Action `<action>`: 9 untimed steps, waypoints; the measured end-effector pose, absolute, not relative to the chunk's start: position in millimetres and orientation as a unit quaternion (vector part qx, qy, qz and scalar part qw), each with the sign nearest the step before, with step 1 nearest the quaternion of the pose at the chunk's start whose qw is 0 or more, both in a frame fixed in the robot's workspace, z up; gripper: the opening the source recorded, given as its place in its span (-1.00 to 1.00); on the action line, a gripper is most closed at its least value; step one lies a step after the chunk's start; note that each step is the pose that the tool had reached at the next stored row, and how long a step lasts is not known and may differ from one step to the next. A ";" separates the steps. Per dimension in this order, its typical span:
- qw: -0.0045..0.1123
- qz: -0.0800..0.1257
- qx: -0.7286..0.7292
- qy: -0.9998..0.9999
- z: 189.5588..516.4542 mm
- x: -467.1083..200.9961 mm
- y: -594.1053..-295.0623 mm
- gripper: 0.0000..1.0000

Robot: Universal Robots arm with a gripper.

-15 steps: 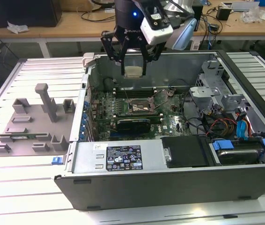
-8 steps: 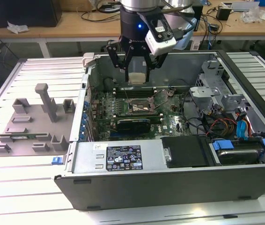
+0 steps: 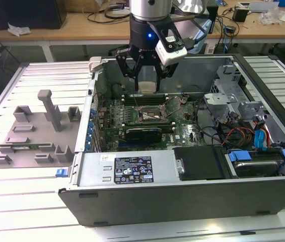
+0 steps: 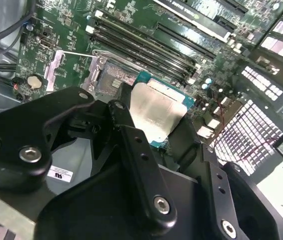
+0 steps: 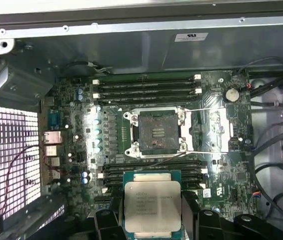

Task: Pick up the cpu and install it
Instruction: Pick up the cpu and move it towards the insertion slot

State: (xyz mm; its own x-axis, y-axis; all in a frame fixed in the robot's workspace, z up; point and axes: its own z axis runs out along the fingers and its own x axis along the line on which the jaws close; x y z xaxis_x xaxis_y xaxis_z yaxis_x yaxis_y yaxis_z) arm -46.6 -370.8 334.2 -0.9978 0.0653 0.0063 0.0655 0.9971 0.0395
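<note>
One cpu [image 5: 152, 205] is in your end effector [image 3: 147, 79], pinched by its edges between the two fingers, with its pale metal top facing the first wrist view. You hold it above the motherboard [image 5: 216, 175], inside the open computer case [image 3: 183, 199]. The socket [image 5: 157, 131] lies bare near the chip, its cover plate swung aside, between the rows of memory slots. On the surface [image 3: 26, 206], at the exterior view's left, the grey fixture tray [image 3: 31, 136] sits well apart.
</note>
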 end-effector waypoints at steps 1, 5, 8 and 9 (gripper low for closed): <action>0.003 -0.020 -0.033 -0.999 332.2 -46.3 -370.5 0.09; 0.003 -0.020 -0.031 -0.999 314.9 -42.3 -366.5 0.09; 0.002 -0.020 -0.031 -0.999 310.1 -39.5 -365.8 0.09; 0.002 -0.020 -0.031 -0.999 308.0 -38.2 -365.5 0.09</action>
